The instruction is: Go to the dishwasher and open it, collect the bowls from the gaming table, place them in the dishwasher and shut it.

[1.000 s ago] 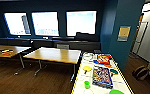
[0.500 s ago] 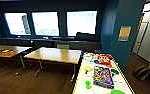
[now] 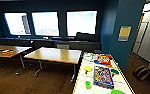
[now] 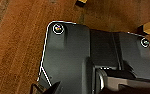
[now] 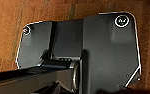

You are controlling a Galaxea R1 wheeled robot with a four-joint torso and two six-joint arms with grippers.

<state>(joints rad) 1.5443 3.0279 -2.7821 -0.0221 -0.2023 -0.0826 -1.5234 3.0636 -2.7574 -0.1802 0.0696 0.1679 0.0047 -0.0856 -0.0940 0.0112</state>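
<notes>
So the long white-topped gaming table (image 3: 121,82) with colourful board-game boxes (image 3: 103,76) sits low on my right. On it: a small yellow plastic bowl (image 3: 87,68) near the middle, a green bowl (image 3: 117,92) at the near edge. Plain wooden tables (image 3: 54,55) stand left. Can't tell whether my fingers are apart or together, honestly.

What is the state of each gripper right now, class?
Left gripper: cannot be told; its wrist view gives the wooden floor and no fingers.
Right gripper: cannot be told, likewise.
</notes>
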